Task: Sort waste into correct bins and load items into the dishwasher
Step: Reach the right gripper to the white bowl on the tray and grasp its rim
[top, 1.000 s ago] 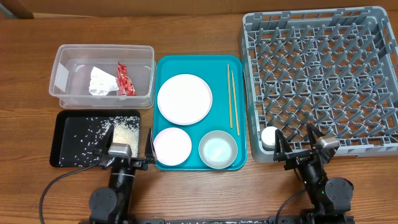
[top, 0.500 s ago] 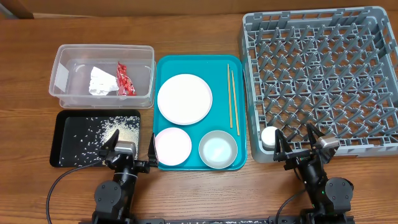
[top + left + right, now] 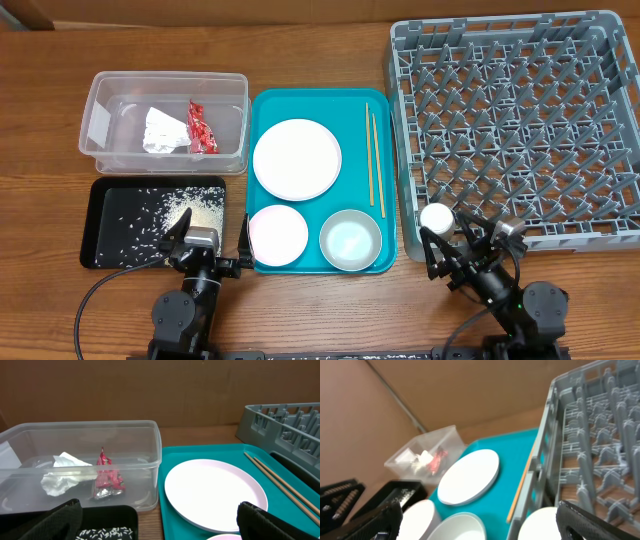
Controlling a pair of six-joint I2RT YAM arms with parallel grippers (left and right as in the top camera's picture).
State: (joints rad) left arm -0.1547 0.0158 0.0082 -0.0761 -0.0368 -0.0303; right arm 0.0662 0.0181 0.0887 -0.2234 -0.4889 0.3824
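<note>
On the desk [image 3: 320, 40], the teal tray [image 3: 355, 110] sits at centre. It holds the white plate [image 3: 297, 159] at 12 o'clock, the pink bowl [image 3: 277, 233] at 7, the blue-white bowl [image 3: 351, 240] at 5 and the chopsticks [image 3: 372, 160] along its 3 o'clock edge.

At 10 o'clock of the tray, the clear tub [image 3: 165, 76] contains the red wrapper [image 3: 201, 127] and the white paper [image 3: 163, 130]. The black tray [image 3: 100, 215] at 8 o'clock carries the rice grains [image 3: 200, 210].

The grey rack [image 3: 520, 120] stands at 3 o'clock, with the white cup [image 3: 436, 217] in its 7 o'clock corner.

The left end effector [image 3: 210, 238] has its fingers apart and empty, over the black tray's 3 o'clock edge. The right end effector [image 3: 463, 243] is also spread and empty, with the cup just at its 11 o'clock.
</note>
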